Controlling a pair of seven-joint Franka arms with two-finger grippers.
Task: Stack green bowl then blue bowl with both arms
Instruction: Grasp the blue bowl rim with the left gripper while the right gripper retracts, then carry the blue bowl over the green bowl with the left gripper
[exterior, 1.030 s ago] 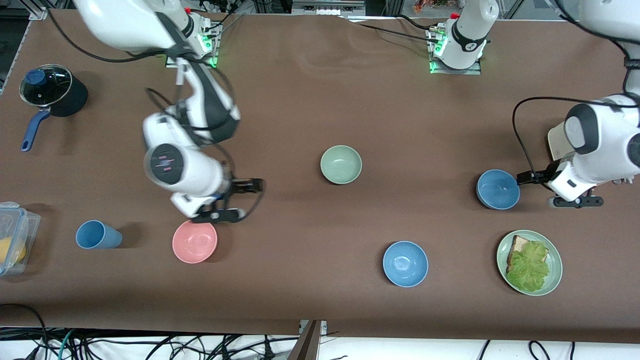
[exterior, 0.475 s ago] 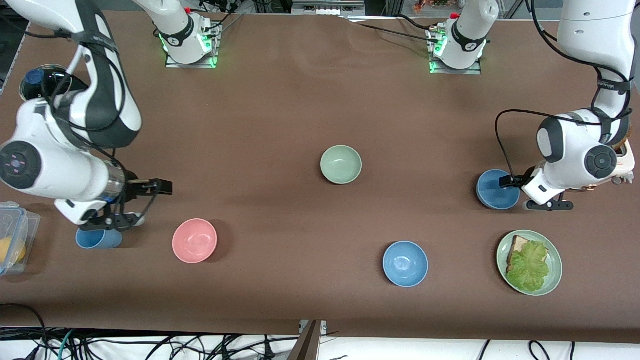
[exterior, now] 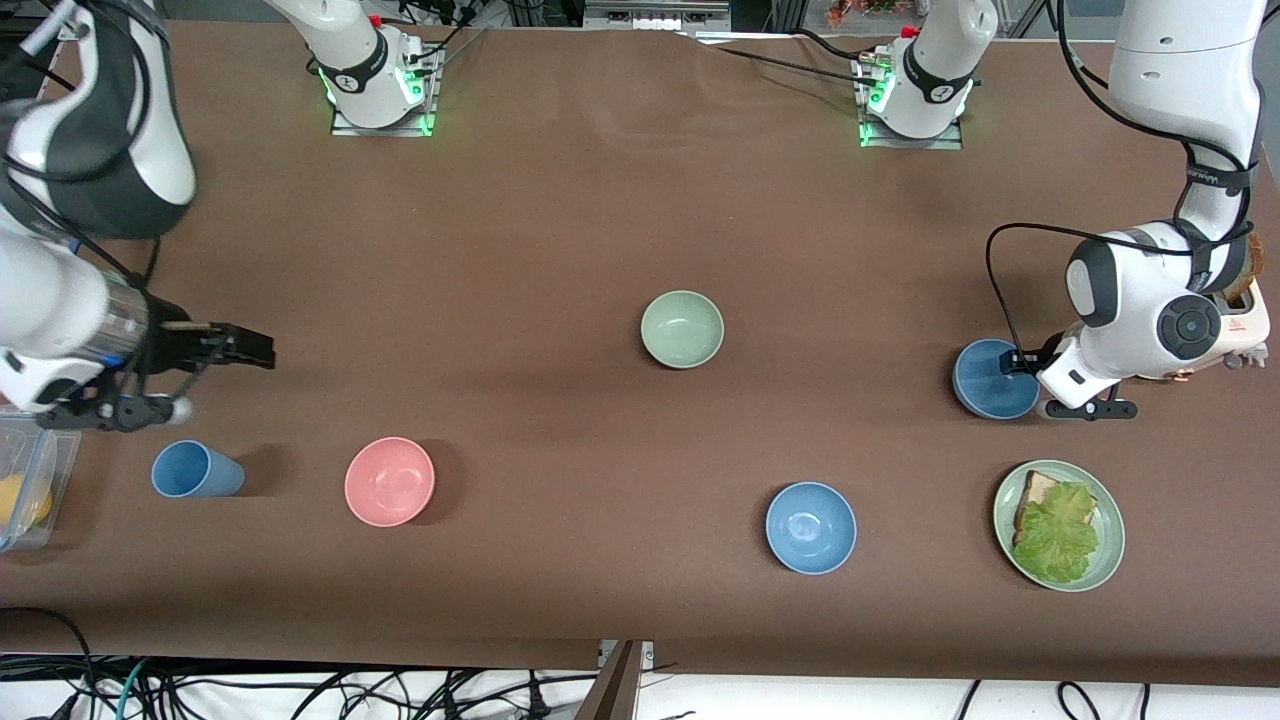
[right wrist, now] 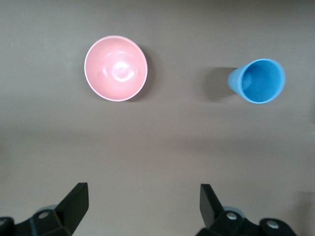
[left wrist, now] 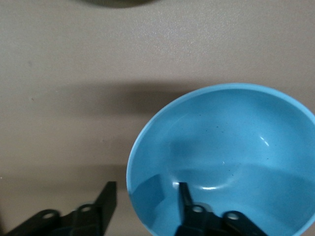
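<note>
Left wrist view: left tool (left wrist: 145, 206) spread, straddling the blue bowl (left wrist: 226, 157) rim; right tool (right wrist: 142, 206) spread, empty.

The left arm descended along the right edge of the front view, elbow folded, with its wrist housing at mid-right. The left tool (left wrist: 142, 209) was open and pointed down, with one finger (left wrist: 186, 199) on each side of a rim. The right arm entered at the upper left of the front view. The right tool (exterior: 160, 380) hung at mid-left, its fingers (right wrist: 74, 201) spread wide above the counter (exterior: 560, 230).
</note>
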